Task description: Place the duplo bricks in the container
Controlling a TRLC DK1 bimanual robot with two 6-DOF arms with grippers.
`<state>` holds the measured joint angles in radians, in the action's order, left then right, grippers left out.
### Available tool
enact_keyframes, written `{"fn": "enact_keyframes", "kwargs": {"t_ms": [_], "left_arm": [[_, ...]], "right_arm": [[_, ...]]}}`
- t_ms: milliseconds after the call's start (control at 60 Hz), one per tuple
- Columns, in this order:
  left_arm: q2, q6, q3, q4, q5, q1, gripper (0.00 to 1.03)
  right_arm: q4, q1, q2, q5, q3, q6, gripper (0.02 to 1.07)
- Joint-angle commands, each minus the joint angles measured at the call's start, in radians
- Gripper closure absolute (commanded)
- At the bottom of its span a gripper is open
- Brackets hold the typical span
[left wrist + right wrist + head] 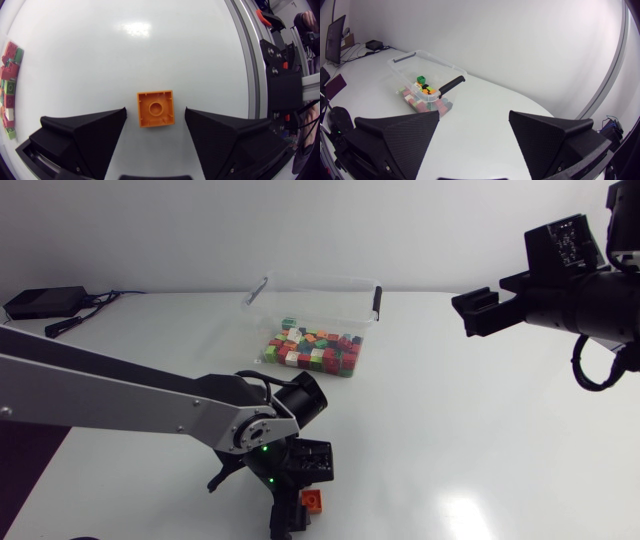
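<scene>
An orange duplo brick (156,108) lies hollow side up on the white table, between the fingers of my left gripper (155,114). A narrow gap shows on each side of it, so the gripper is open around it. In the head view the brick (314,500) and left gripper (300,505) sit near the table's front edge. The clear container (310,278) with black handles stands at the back centre and holds several coloured bricks (315,350). My right gripper (480,310) hangs high at the right, open and empty (475,120), with the container (427,75) ahead of it.
A black box (45,302) with cables lies at the table's back left corner. The table's metal edge rail (252,75) runs close beside the left gripper. White tabletop stretches between the orange brick and the container.
</scene>
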<state>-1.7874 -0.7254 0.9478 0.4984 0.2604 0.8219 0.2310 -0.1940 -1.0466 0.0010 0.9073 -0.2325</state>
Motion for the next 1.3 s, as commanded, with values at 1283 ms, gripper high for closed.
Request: {"fn": "enact_keyframes", "kwargs": {"t_ms": [1283], "left_arm": [[0.026, 0.225, 0.548, -0.106, 0.053, -0.365, 0.68]], "right_arm": [[-0.564, 0.197, 0.553, 0.042, -0.749, -0.171, 0.07]]}}
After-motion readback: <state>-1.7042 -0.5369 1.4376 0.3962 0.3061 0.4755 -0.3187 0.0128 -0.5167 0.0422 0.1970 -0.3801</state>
